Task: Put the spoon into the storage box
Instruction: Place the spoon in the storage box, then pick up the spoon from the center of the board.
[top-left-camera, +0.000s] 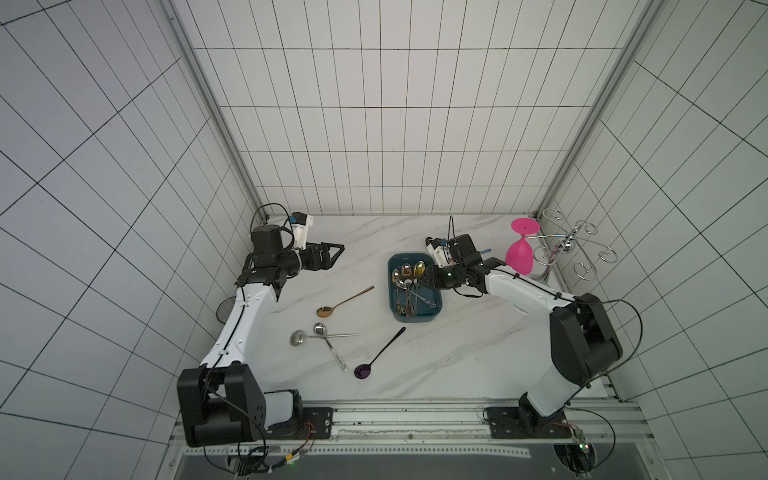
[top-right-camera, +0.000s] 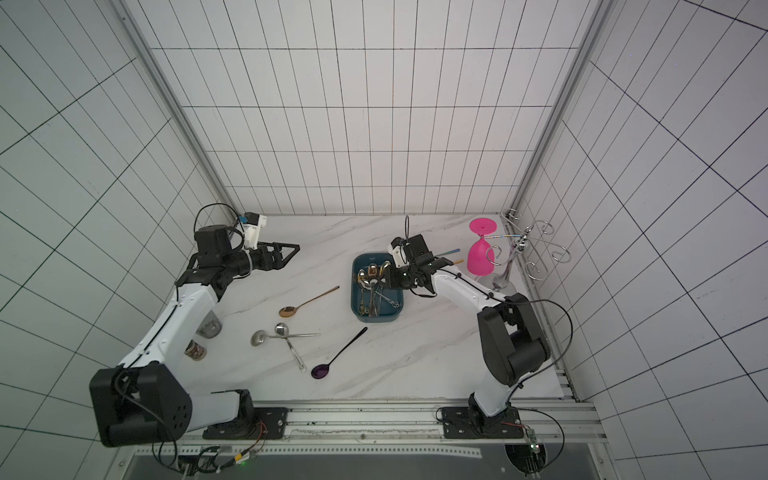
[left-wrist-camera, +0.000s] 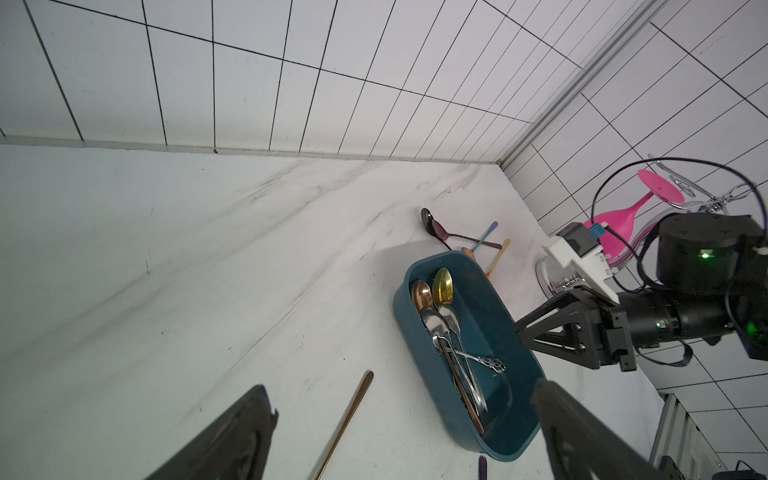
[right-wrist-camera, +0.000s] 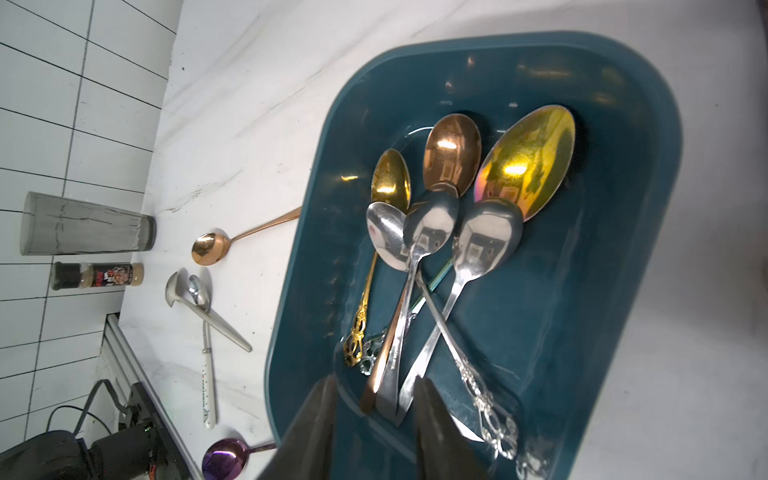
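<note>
Purple spoon (right-wrist-camera: 226, 457) partly beyond right wrist view's edge; glass (top-left-camera: 222, 311) half behind left arm (top-left-camera: 243, 320)

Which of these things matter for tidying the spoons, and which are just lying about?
Job: storage box, spoons inside it, copper spoon, purple spoon, two crossed silver spoons.
Lying about: pink goblet, wire rack, glass tumbler, spice jar.

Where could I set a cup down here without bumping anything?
Two bare patches: the marble at the back between the left gripper and the storage box, and the front right between box, purple spoon and right arm's base. Crowded: front left with its loose spoons, and the back right corner by the pink goblet and wire rack.
</note>
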